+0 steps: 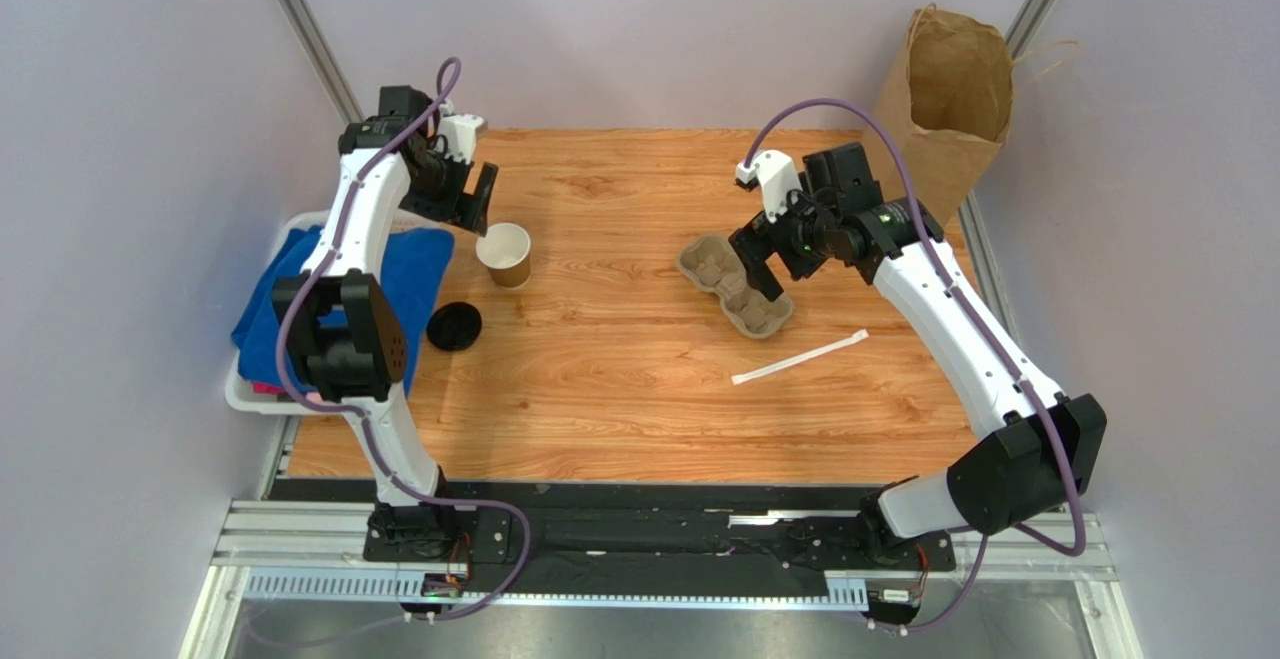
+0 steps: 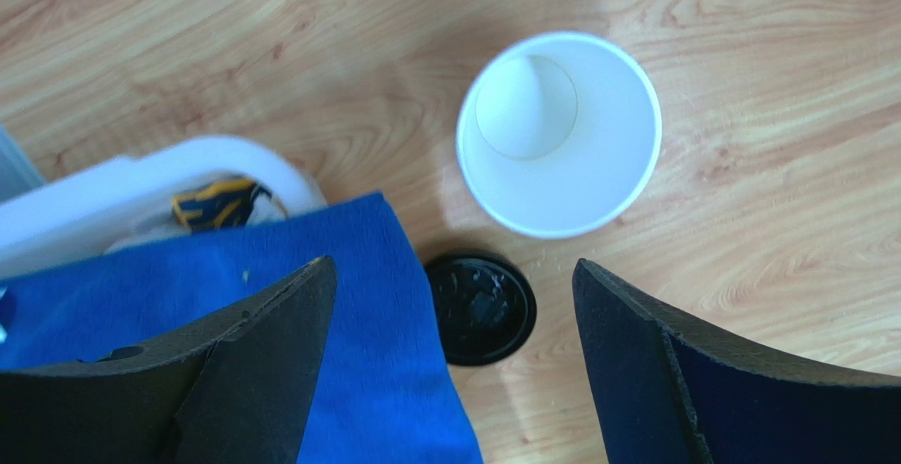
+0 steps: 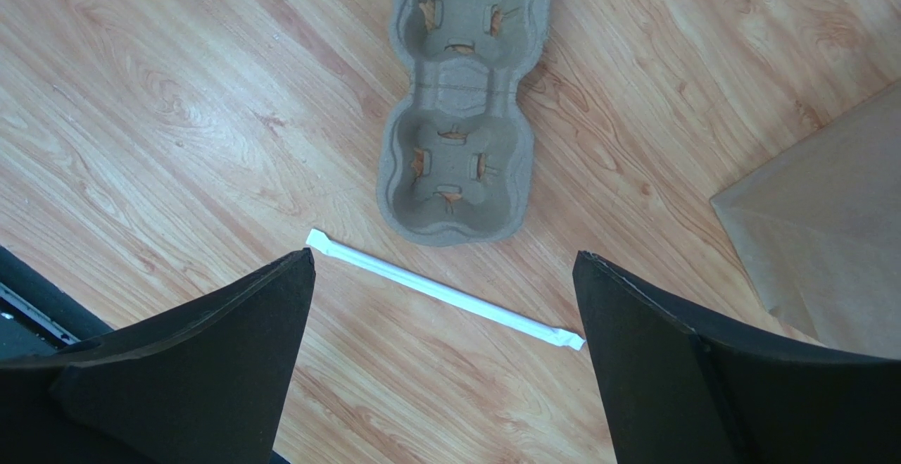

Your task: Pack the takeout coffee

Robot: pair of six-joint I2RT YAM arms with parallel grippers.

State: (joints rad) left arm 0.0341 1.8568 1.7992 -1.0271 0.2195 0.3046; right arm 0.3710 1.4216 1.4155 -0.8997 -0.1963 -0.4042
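Left fingers (image 2: 249, 369) wide apart, holding nothing, over the kraft cup (image 2: 558, 131); right fingers (image 3: 201, 369) just as open above the pulp tray (image 3: 465, 116). Across the desk (image 1: 631, 374): tall paper bag (image 1: 950, 97) at the far right corner, blue cloth (image 2: 349, 306) at the left edge, tray mid-desk, cup upright and uncapped at the left, black lid (image 2: 481, 308) beside the cloth, white straw (image 3: 444, 293) near the tray.

Both units match: the left arm (image 1: 365, 217) and right arm (image 1: 962, 332) have white moulded link shells between blocky black joint housings, with a white fitting at each wrist. A purple cable (image 1: 819, 103) runs along the outside of each arm in loose loops, from base to wrist. The fingers of the left gripper (image 2: 453, 264) and right gripper (image 3: 443, 256) are matt black and wedge-shaped, tapering to blunt tips.
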